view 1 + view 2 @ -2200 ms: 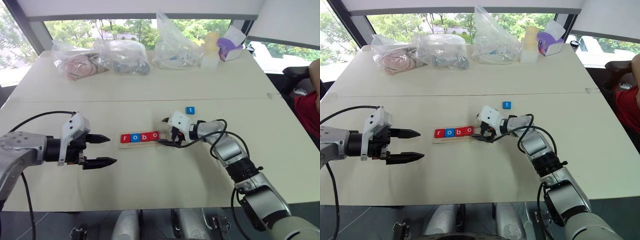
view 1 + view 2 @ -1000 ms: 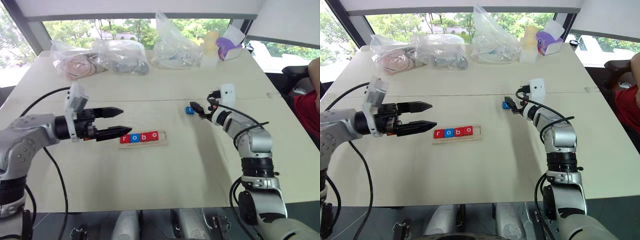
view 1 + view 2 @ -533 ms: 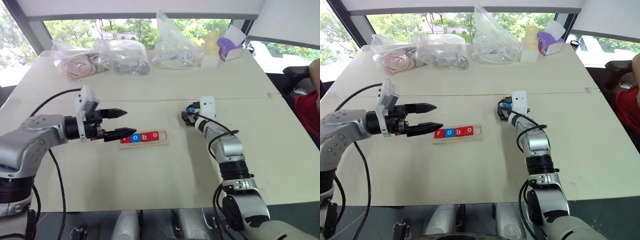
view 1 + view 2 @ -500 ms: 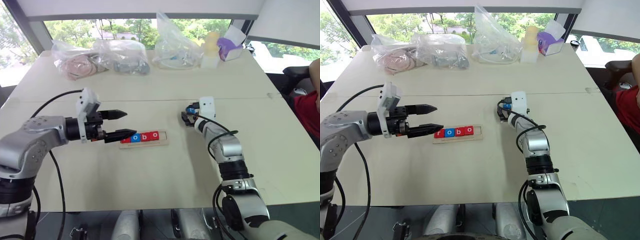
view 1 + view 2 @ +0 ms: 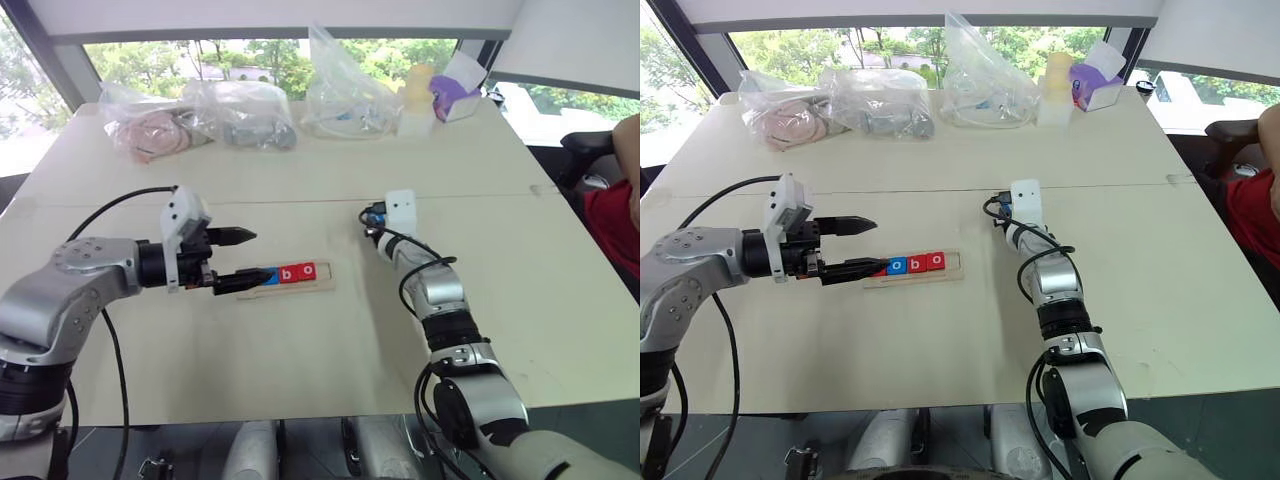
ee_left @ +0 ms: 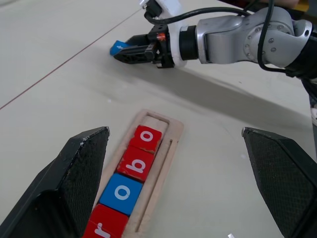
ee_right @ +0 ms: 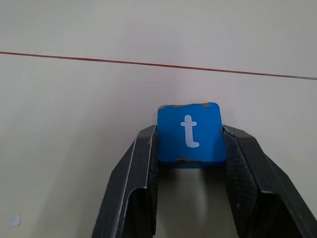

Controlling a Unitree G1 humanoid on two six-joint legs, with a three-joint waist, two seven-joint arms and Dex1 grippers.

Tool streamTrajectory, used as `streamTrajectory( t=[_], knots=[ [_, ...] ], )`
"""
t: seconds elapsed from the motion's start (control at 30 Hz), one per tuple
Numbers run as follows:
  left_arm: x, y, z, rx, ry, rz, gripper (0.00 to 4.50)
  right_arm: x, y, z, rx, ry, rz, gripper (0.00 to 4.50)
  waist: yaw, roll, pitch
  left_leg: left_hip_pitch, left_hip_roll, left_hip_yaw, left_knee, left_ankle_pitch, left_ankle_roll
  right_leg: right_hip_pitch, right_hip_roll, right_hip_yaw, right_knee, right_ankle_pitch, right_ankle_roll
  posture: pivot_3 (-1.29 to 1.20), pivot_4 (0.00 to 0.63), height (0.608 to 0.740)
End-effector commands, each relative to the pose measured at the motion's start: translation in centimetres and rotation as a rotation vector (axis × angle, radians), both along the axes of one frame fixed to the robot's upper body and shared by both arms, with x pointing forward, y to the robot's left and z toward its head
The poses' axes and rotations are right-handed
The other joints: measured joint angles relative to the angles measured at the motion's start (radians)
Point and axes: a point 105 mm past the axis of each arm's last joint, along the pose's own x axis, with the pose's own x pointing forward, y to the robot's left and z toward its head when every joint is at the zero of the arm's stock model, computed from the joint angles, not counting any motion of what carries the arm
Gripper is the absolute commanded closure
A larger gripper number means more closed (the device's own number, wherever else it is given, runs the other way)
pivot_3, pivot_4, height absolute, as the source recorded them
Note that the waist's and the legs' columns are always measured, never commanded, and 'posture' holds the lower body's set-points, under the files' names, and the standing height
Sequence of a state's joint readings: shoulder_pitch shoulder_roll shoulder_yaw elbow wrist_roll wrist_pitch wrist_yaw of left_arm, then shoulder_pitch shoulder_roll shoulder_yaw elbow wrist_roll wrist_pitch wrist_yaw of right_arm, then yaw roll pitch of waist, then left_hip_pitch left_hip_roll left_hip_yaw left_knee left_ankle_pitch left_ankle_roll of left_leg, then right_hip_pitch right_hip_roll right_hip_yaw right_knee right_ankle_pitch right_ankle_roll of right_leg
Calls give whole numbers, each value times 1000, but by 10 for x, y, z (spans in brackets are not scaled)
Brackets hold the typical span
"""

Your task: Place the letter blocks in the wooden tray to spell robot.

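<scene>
— While the right hand (image 7: 189, 158) is clamped on the blue t block (image 7: 189, 133) out on the counter (image 5: 300, 360), what worries you most?

— The grip looks thin: the fingers pinch the tile by its two side edges near their tips, so I judge it could twist or pop out on the way over. It also has to drop into the one free slot at the right end of the wooden tray (image 5: 326, 283), next to the red o (image 5: 308, 270). Come in tilted and it may catch the rim or shove the tray along the counter.

— And the left hand (image 5: 238, 257)?

— Spread wide, holding nothing, hovering over the tray's left end, where it hides the r in the head views. The wrist view shows the row r (image 6: 103, 229), o (image 6: 122, 192), b (image 6: 136, 164), o (image 6: 146, 138) seated in the tray. If that hand dips it could knock the row.

— Anything else in the way?

— Not between block and tray; that stretch of counter is bare. Plastic bags (image 5: 345, 90) and a purple-and-white package (image 5: 455, 88) sit far back by the window, and a person's arm (image 5: 625, 150) shows at the right edge, well apart.
</scene>
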State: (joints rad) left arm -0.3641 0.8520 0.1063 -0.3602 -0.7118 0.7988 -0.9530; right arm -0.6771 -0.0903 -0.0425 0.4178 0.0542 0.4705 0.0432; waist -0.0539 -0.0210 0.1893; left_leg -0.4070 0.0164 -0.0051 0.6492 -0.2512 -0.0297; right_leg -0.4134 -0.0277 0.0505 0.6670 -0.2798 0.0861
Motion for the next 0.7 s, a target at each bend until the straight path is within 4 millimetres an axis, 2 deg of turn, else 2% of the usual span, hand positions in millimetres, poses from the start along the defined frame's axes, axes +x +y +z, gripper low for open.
streamTrajectory(
  t=[0.03,0.17,0.3,0.43,0.57,0.7],
  knots=[
    [-11,-6,10,5,-40,-51,0,-10,0,9,-2,-21,1,3304,1,0,0,0,0,0,0,0,0,0,0,0,0,0,0,0,150,735],
    [-23,-18,-2,50,-20,-122,0,-34,-7,24,-41,-54,-13,3304,10,0,0,-1,0,0,-1,0,0,-1,-1,0,-1,0,0,0,150,735],
    [-24,-27,-8,45,-20,-166,0,-73,-26,16,-86,4,-75,3304,15,0,0,-2,0,-1,-1,0,0,-1,-1,0,-1,0,0,0,150,735],
    [-21,-34,-9,43,-16,-221,0,-103,-34,5,-63,83,-125,3304,11,0,0,-1,0,0,0,0,0,0,0,0,-2,0,0,0,150,735],
    [-14,-35,-11,56,-6,-255,0,-120,-29,-1,45,156,-159,3304,7,0,0,0,0,0,0,0,0,0,2,0,-1,0,0,0,150,735],
    [-7,-36,-13,66,1,-282,0,-124,-15,0,113,183,-160,3304,10,0,0,-1,0,-1,0,0,0,-1,3,0,-1,0,-1,0,150,735]
  ],
)
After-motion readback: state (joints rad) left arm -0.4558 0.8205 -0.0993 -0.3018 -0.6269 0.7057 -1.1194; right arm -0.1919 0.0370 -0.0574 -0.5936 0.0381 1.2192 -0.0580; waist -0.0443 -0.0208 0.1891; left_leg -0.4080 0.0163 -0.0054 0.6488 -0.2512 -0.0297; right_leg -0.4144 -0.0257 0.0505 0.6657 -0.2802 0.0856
